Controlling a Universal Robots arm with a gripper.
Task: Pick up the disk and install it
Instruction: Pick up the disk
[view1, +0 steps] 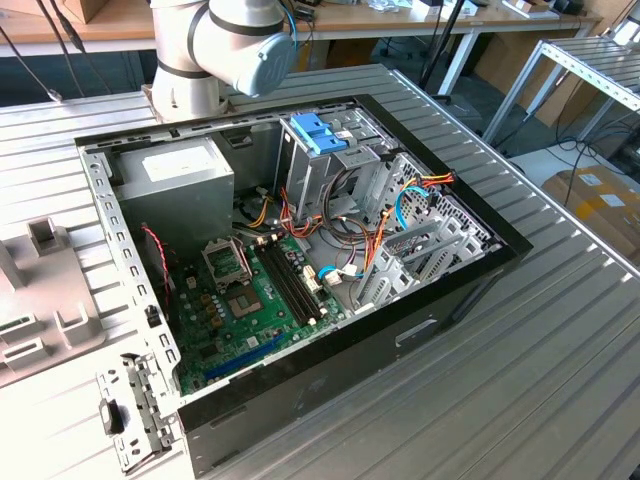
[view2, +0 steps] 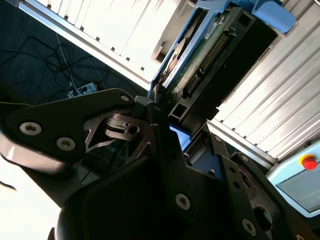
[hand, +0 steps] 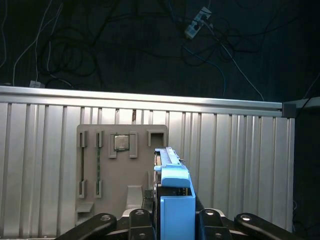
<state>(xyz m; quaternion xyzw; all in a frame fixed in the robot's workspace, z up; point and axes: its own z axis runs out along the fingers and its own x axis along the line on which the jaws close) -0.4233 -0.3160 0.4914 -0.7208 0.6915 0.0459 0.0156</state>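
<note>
- Table (hand: 240, 165) of ribbed metal spans the first wrist view below me, carrying a grey parts tray (hand: 115, 170).
- Open computer case (view1: 440, 310) sits on it in the exterior view, motherboard (view1: 250, 300) exposed.
- My hand (hand: 175, 225) is clamped on the disk (hand: 172, 175), its blue rail between my fingers (hand: 141, 221), over the tray's edge.
</note>
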